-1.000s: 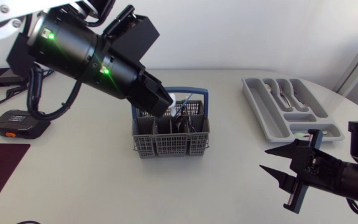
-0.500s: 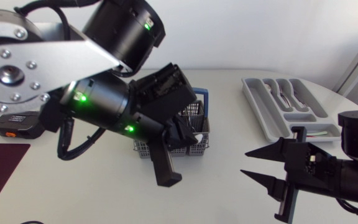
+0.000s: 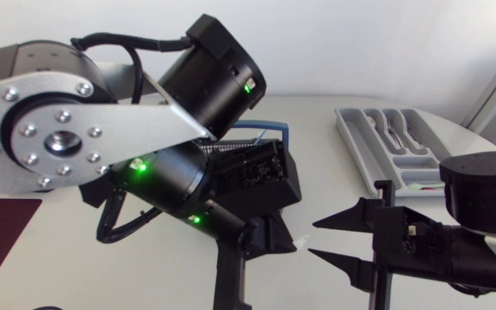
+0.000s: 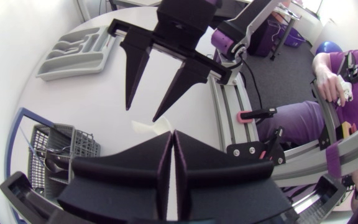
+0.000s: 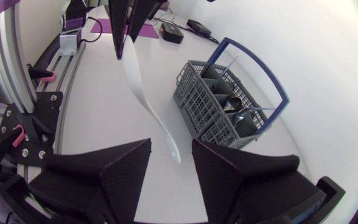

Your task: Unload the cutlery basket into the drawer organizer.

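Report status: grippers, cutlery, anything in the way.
Left gripper shut on white utensil, held clear of basket. Right gripper open, utensil's free end between its fingers. Cutlery remains in basket. Nothing seen blocking organizer.

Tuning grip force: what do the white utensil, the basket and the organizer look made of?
Utensil: looks like plastic. Matte white, one moulded piece, no metallic glint.
Basket: plastic, grey, with moulded grid walls.
Organizer: probably plastic. Light grey and smooth, with rounded compartment edges; a coated material cannot be ruled out.
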### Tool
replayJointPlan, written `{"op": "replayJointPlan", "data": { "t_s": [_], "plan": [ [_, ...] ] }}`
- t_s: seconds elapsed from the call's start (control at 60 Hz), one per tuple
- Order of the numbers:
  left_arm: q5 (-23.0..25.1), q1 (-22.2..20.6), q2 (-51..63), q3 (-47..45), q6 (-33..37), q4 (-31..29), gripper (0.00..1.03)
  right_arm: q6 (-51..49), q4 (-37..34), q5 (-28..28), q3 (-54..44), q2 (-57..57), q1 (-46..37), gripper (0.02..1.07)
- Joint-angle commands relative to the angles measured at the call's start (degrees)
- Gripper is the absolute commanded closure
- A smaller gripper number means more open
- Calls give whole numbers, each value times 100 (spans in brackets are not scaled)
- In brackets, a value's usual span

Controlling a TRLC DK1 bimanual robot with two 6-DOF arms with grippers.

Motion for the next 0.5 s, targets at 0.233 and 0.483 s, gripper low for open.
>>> {"op": "replayJointPlan", "data": {
  "t_s": [0.233, 0.483],
  "plan": [
    [375, -17, 143, -130, 356, -210, 100, 196, -159, 140, 182, -4, 786, 73],
    [683, 71, 143, -104, 505, -412, 100, 187, -247, 158, 182, 14, 962, 88]
  ]
}}
